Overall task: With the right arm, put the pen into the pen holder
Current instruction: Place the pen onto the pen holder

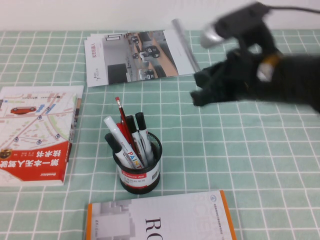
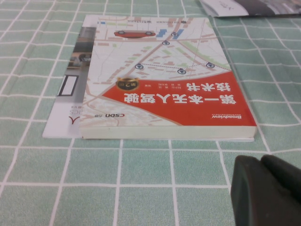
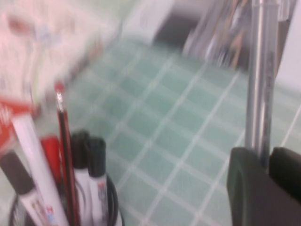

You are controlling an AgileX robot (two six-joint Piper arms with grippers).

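The thin silver pen point(image 1: 186, 45) is held in the air by my right gripper point(image 1: 199, 87), which is shut on its lower part, behind and to the right of the pen holder point(image 1: 140, 175). In the right wrist view the pen point(image 3: 260, 80) rises from between the black fingers point(image 3: 244, 188) of the right gripper point(image 3: 268, 157). The black mesh holder point(image 3: 113, 202) holds several markers, a white PAINT marker point(image 1: 122, 142) and a red-tipped pencil point(image 1: 122, 117). My left gripper point(image 2: 261, 188) is shut and empty, low over the cloth beside a book, out of the high view.
A red-and-white map book point(image 1: 35, 135) lies at the left and also shows in the left wrist view point(image 2: 164, 80). A brochure point(image 1: 135, 55) lies at the back. An orange-edged book point(image 1: 160, 217) lies at the front. A green checked cloth point(image 1: 250, 160) covers the table.
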